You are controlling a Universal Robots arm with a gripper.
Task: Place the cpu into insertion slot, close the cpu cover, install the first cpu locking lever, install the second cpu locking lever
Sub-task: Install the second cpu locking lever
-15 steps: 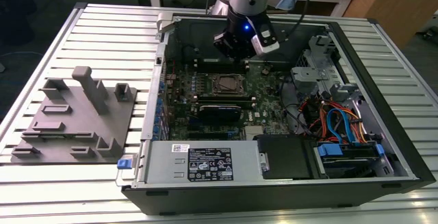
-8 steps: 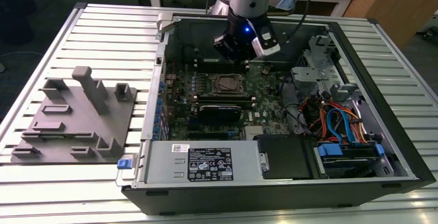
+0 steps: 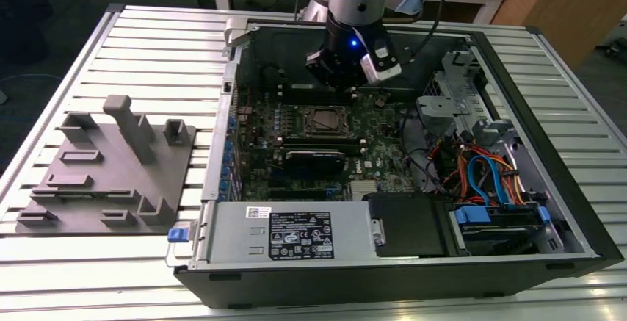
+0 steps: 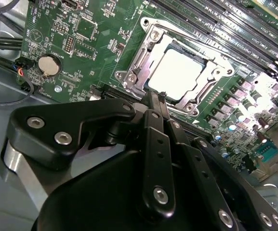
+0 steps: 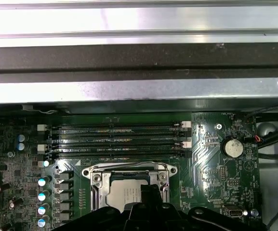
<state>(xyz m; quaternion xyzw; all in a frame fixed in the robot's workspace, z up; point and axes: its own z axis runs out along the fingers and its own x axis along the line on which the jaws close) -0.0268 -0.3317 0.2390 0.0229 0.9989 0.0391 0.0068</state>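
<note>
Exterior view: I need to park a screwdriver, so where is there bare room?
The slatted table is bare beyond the grey fixture tray and along its front edge under the tray. Inside the computer case it is crowded: board, cables, and the claw above the insertion slot.

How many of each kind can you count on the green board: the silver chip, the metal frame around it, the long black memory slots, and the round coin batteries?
cpu: 1
cpu cover: 1
memory slots: 8
coin cell battery: 1
Total: 11
</note>
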